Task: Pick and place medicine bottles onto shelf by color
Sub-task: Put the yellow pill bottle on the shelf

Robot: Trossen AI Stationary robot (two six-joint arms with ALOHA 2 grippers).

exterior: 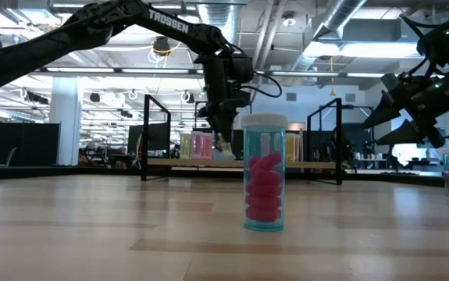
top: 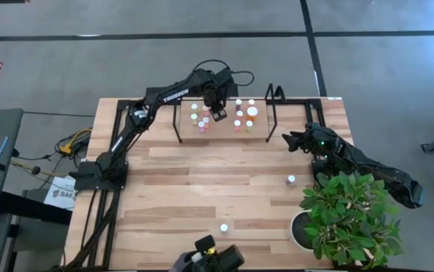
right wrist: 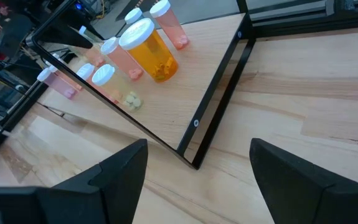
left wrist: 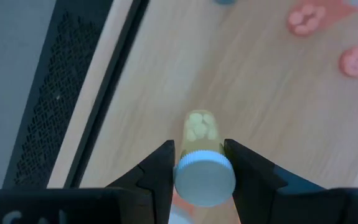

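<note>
Left claw (left wrist: 197, 167) clamps round white-capped bottle (left wrist: 202, 155).

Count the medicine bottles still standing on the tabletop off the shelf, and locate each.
2: one bottle near the plant on the right side, one bottle near the front edge. The plant may hide others.

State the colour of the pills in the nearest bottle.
Pink, in the bottle; low view shows it best.

1. A grey concrete floor (top: 201, 53), crossed by dark lines, is seen across the top of the high view.
2. Exposed silver ducts (exterior: 349, 19) and ceiling lights (exterior: 162, 48) are shown along the top of the low view.
3. A leafy green plant (top: 352, 215) is seen at lower right.
</note>
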